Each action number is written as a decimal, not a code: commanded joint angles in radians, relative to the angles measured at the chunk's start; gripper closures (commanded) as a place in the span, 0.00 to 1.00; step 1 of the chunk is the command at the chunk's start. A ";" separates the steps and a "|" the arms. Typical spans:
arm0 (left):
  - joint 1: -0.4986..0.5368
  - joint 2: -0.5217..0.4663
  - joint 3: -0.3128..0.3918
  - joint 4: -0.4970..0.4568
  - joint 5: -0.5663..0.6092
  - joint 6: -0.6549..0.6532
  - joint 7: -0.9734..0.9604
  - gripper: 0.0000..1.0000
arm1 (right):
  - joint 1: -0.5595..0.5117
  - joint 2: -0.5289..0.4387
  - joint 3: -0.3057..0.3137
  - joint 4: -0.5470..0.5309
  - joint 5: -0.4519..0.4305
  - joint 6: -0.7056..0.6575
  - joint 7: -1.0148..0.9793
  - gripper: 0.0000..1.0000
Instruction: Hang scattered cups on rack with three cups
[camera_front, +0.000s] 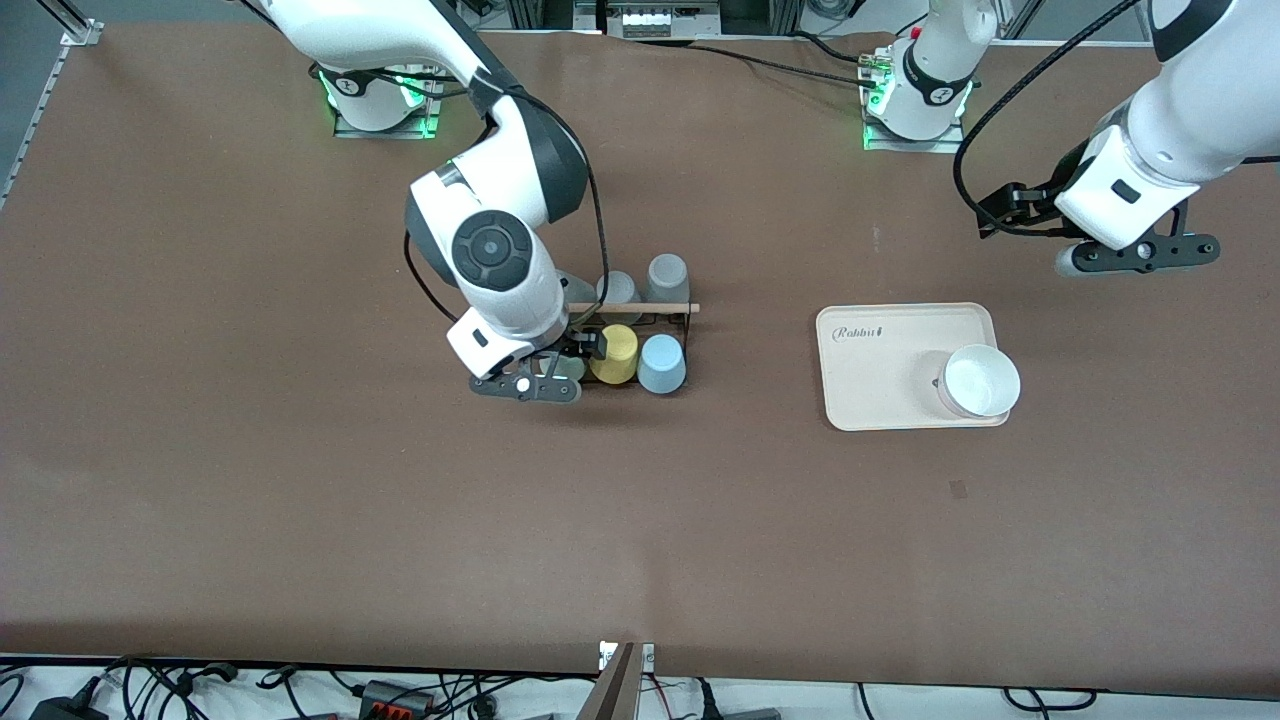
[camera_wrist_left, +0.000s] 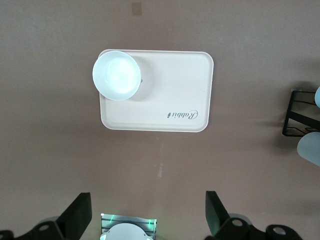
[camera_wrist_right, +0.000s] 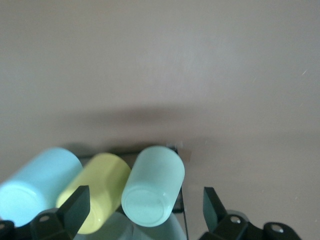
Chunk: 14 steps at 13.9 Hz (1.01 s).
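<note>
We take the rack (camera_front: 640, 318) as our landmark: a black wire stand with a wooden rod across its top, on the brown bench (camera_front: 300, 520) toward the right arm's end. On the row nearer the front camera hang the light blue cup (camera_front: 661, 363), the yellow cup (camera_front: 614, 354) and, at the end under our right tool (camera_front: 551, 377), the mint-green cup (camera_wrist_right: 153, 186). Grey cups (camera_front: 667, 277) hang on the row farther from the camera. Our right tool stands wide, its fingers (camera_wrist_right: 75, 206) spread to either side of the mint-green cup and gripping nothing, so we judge that cup already seated on its peg.

To finish this step well, we should lift straight up and clear, keeping the fingers spread so neither brushes the mint-green cup or its yellow neighbour, which sits just beside it.

Our left tool (camera_wrist_left: 148, 215) waits, also wide and empty, above the bench near the beige tray (camera_front: 880, 370) with its white bowl (camera_front: 980, 380), well apart from the rack.
</note>
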 joint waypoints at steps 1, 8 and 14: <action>-0.002 0.016 -0.013 0.049 -0.003 -0.023 0.020 0.00 | -0.096 -0.032 -0.002 0.094 -0.002 -0.094 -0.018 0.00; 0.006 0.017 -0.008 0.049 -0.008 -0.025 0.059 0.00 | -0.309 -0.220 -0.010 0.077 -0.040 -0.315 -0.267 0.00; 0.006 0.016 -0.007 0.049 -0.006 -0.025 0.060 0.00 | -0.459 -0.464 -0.010 -0.194 -0.100 -0.305 -0.504 0.00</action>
